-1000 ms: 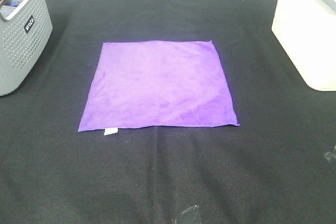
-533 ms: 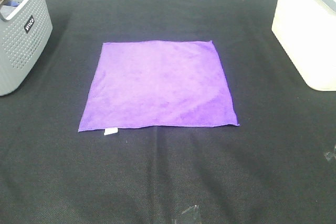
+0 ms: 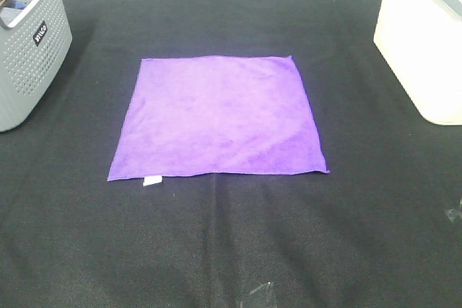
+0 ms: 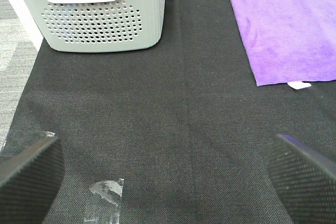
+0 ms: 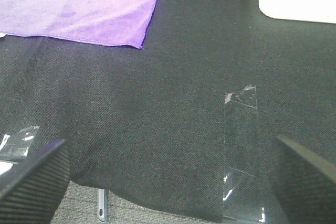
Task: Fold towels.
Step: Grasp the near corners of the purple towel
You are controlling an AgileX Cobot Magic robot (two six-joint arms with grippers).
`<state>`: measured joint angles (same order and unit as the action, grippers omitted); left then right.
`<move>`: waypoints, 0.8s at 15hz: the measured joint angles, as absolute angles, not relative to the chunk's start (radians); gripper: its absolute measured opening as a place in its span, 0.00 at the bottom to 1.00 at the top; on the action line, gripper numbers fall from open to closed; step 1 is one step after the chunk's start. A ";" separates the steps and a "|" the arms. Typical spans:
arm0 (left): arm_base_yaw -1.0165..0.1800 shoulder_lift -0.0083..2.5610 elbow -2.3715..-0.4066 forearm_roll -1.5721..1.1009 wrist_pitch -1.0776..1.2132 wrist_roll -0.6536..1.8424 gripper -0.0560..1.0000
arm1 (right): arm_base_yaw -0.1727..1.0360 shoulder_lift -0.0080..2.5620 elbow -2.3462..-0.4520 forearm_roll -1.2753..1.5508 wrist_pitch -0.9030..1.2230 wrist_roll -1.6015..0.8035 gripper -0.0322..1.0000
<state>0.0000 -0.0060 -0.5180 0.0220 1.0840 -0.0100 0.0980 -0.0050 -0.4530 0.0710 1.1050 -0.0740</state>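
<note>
The left claw (image 4: 167, 171) is spread wide: its two dark textured fingertips (image 4: 29, 167) sit far apart with only bare table covering between them, and nothing is gripped. The right claw (image 5: 169, 178) is likewise spread wide and holds nothing. Neither claw appears in the high view. The towel (image 3: 220, 117) is a single bright purple square of soft, fuzzy microfibre. It lies fully opened out and flat on the black woven table covering (image 3: 231, 250), with no fold made. Its surface shows faint lighter and darker patches in the nap, and its edges are hemmed and nearly straight. A small white tag (image 3: 151, 180) projects from the towel's near edge close to the corner nearest the left claw. Relative to the left claw, the towel lies well ahead and off toward the right arm's side, apart from both fingertips. Relative to the right claw, the towel lies well ahead and off toward the left arm's side, with its nearest corner clear of the fingers. A grey perforated basket (image 3: 25, 55) stands ahead of the left claw on the side away from the towel and does not touch it. A white container (image 3: 422, 41) stands ahead of the right claw, on the far side from the towel. A strip of clear tape (image 5: 239, 129) is stuck to the covering just ahead of the right claw.
</note>
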 joint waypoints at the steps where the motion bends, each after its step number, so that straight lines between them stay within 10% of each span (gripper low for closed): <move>1: 0.000 -0.006 -0.518 0.022 1.084 -0.010 0.99 | 0.098 -0.005 -0.453 0.071 1.105 -0.074 0.97; 12: 0.000 -0.006 -0.518 0.022 1.084 -0.010 0.99 | 0.098 -0.005 -0.453 0.071 1.105 -0.074 0.97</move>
